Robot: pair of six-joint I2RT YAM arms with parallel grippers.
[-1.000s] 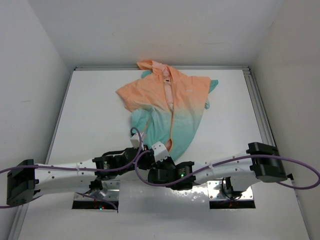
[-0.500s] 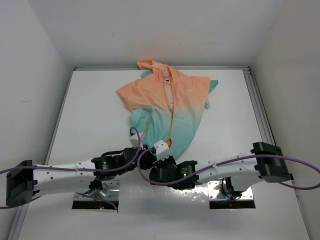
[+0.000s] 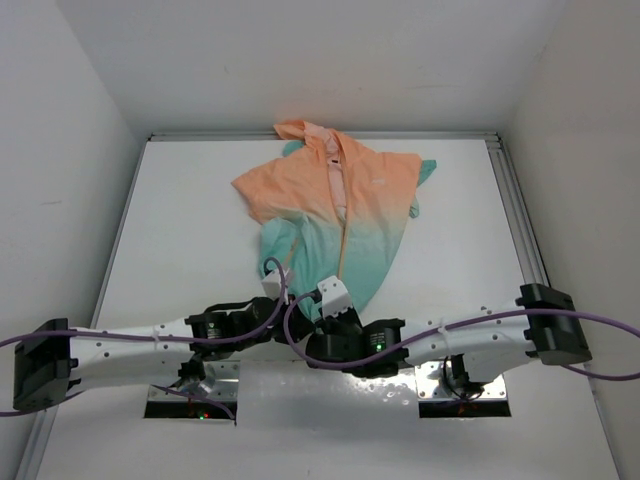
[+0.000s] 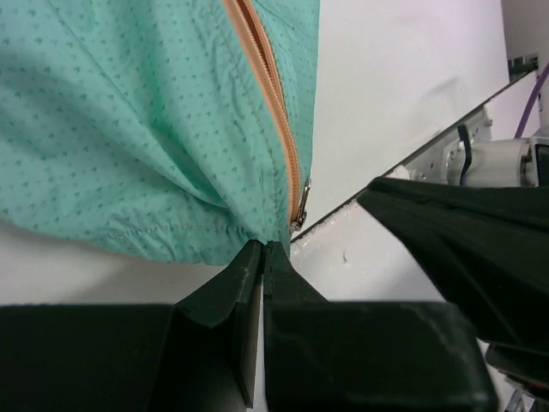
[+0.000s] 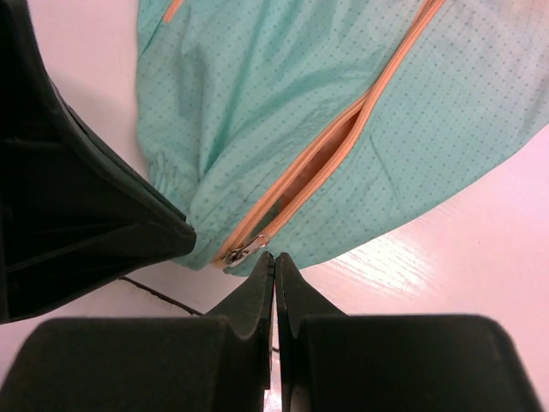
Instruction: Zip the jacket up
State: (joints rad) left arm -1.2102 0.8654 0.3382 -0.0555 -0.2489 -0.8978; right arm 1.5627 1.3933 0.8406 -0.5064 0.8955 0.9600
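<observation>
Left wrist, at the left gripper (image 4: 262,251): pressed shut on the puckered teal hem of the jacket (image 4: 146,112). Ahead and to the left of the tips, cloth fanning out. Just ahead and right of the tips, the zipper slider (image 4: 300,199), with the orange zipper (image 4: 262,77) running on from it.

Right wrist, at the right gripper (image 5: 274,257): closed tip against tip, with the slider just ahead and left, almost touching. Cannot tell whether any of it is caught. Farther ahead, zipper gaping slightly between teal panels.

Top view: side by side at the near hem. Beyond both claws, jacket spread flat on the white table (image 3: 190,220), peach hood farthest away.
</observation>
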